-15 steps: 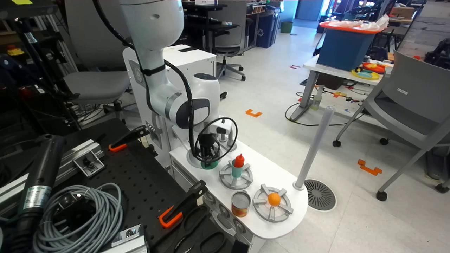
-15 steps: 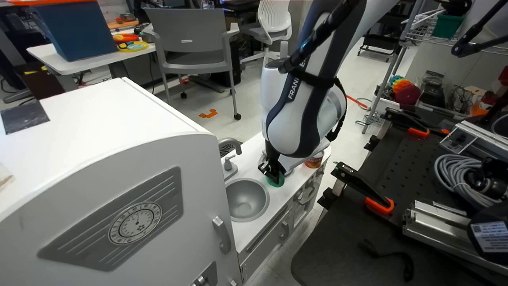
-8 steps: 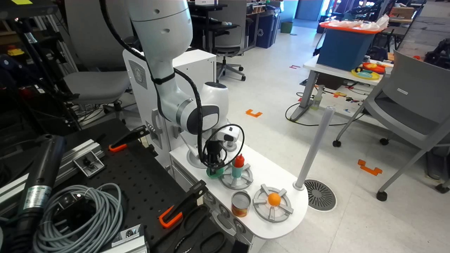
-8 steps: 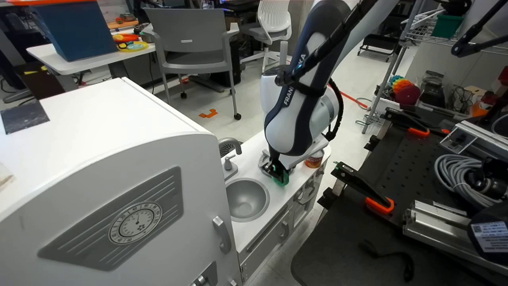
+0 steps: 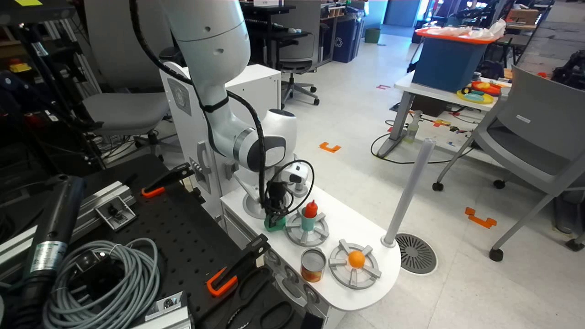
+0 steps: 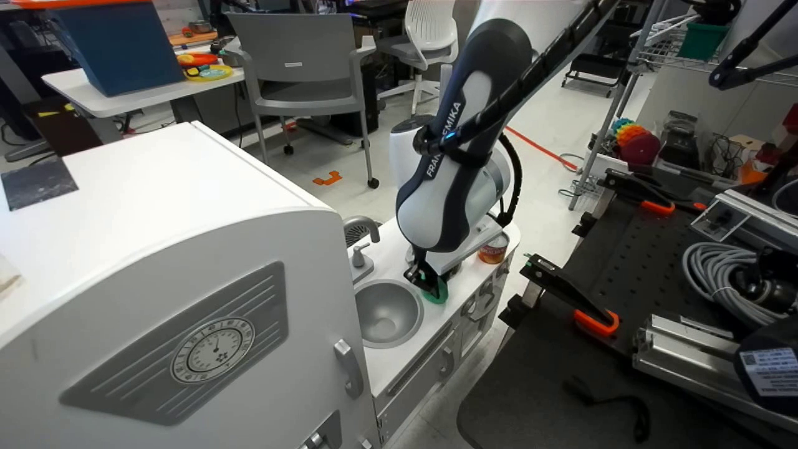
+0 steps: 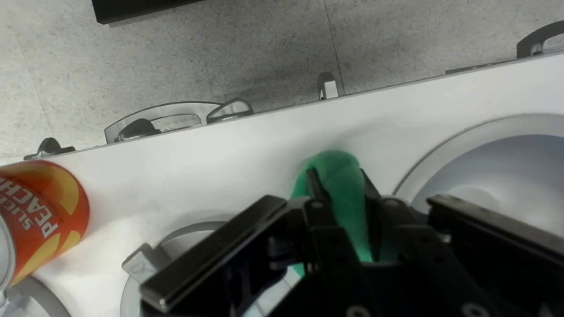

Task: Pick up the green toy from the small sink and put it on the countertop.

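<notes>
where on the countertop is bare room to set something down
Bare countertop shows between the peach can, green toy and front edge; also, in an exterior view, between the burners and pole. Crowded: where the gripper holds the toy between sink and nearest burner, and between the can and orange ball.

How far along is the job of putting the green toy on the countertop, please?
Already done, it seems: the green toy is outside the sink and over the countertop. In hand: the claw holds the toy between its fingers; whether the toy touches the countertop, I cannot tell. Left, probably: lower it if needed, open the claw and back away.
</notes>
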Controlling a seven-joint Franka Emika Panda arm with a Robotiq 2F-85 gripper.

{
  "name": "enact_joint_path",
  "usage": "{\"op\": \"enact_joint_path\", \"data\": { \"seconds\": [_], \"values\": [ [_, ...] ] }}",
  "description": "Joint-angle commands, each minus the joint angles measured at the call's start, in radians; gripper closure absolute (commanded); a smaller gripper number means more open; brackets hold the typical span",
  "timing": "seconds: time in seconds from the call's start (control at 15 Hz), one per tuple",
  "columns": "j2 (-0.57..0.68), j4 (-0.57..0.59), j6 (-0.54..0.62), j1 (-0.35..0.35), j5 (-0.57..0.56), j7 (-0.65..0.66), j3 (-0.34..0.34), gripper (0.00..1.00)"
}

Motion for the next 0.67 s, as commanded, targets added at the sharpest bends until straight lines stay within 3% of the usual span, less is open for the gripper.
{"op": "enact_joint_path", "data": {
  "seconds": [0.0,0.27,0.47,0.6],
  "values": [
    [0.059,0.069,-0.037,0.003,-0.018,0.009,-0.006,0.54],
    [-0.012,0.015,-0.106,-0.012,0.007,0.015,0.035,0.25],
    [-0.079,-0.033,-0.229,0.007,0.031,0.098,0.027,0.04],
    [-0.125,-0.063,-0.303,0.003,0.035,0.130,0.033,0.00]
  ]
}}
